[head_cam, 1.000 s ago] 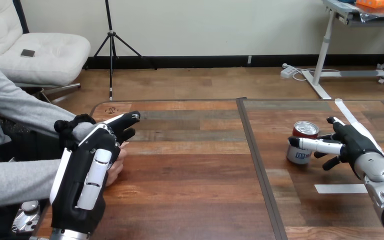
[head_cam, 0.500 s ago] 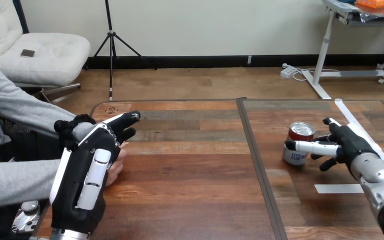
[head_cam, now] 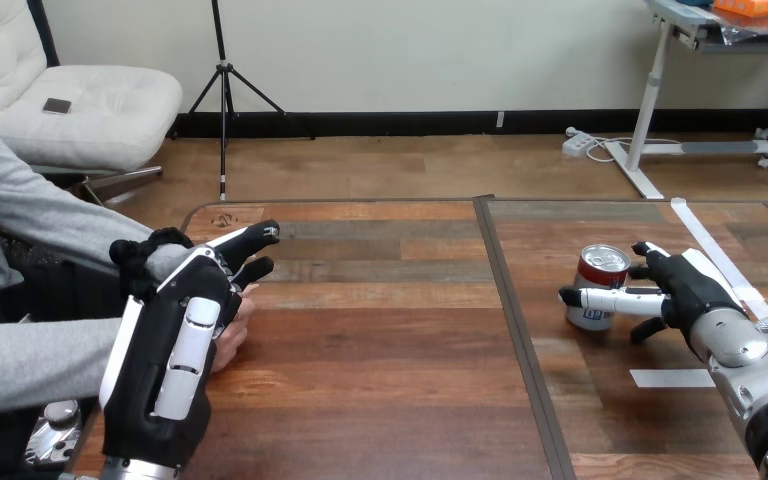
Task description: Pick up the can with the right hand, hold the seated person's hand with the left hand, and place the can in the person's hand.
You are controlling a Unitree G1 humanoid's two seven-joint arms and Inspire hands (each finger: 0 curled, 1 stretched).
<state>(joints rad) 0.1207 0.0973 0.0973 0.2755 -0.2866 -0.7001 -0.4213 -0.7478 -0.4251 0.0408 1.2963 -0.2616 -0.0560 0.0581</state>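
Right robot hand [head_cam: 685, 295] stood at the 3 o'clock side of the counter [head_cam: 390, 330], its fingers [head_cam: 610, 298] spread apart and not clamped: one straight finger lay across the front of the upright can [head_cam: 597, 280], the rest just beside the can at its 3 o'clock. Left robot hand [head_cam: 175, 340], at the counter's 9 o'clock edge, covered the person's hand [head_cam: 232, 325]; whether it gripped that hand could not be told.
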